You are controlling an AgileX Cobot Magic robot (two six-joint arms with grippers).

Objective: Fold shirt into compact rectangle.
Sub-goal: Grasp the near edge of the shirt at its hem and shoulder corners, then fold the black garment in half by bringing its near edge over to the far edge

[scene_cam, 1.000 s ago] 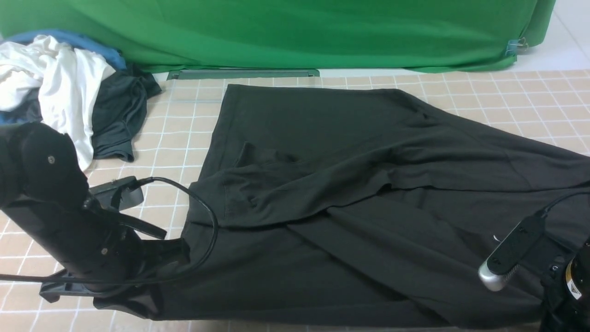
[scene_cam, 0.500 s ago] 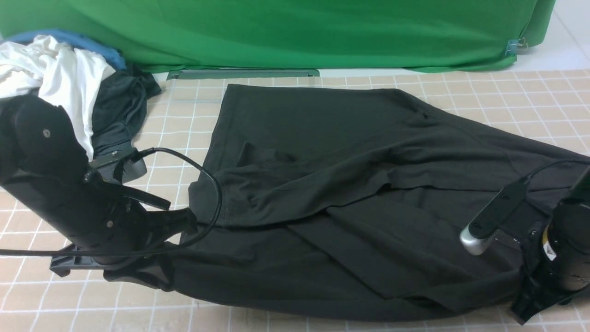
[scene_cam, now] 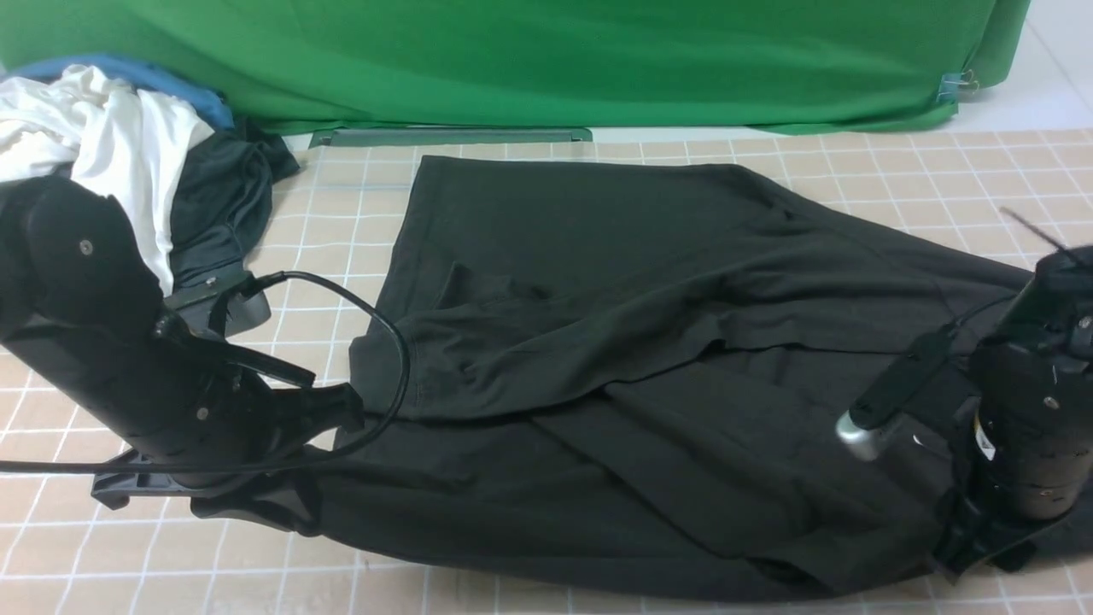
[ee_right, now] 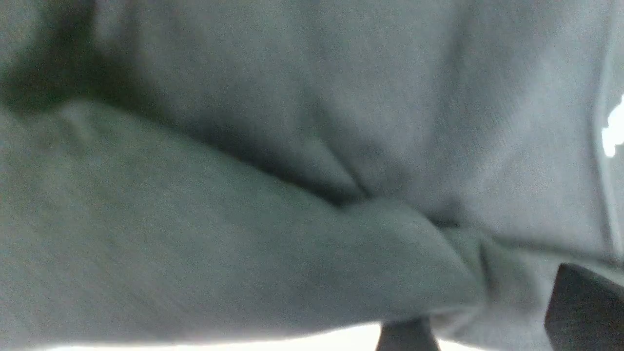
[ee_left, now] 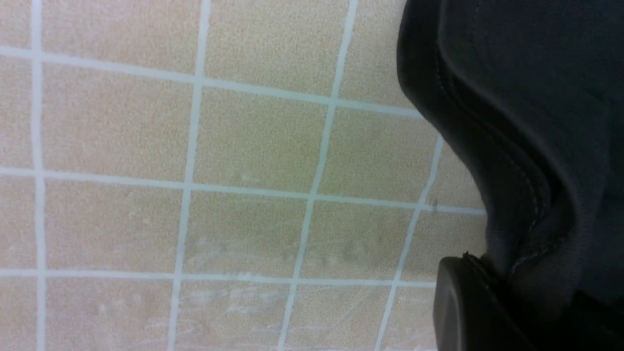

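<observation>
The shirt (scene_cam: 649,342) lies spread over the middle of the tiled table (scene_cam: 324,222), only partly folded, with a loose flap thrown across it. At its 8 o'clock corner the left gripper (scene_cam: 256,512) is clamped on the shirt's edge. At 4 o'clock the right gripper (scene_cam: 973,547) sits low in the cloth, and its jaws are apart.

We think the risk is here: if one side pulls while the other holds nothing, the layers may slide and wrinkle, or the shirt may drag toward the white garment (scene_cam: 111,154) at 10 o'clock.

The left wrist view shows the stitched hem (ee_left: 512,161) running into the finger (ee_left: 468,302), which the front view hides. The right wrist view gives only blurred folds, a bit of white print (ee_right: 614,131) and the gripper's two fingertips, standing apart.
</observation>
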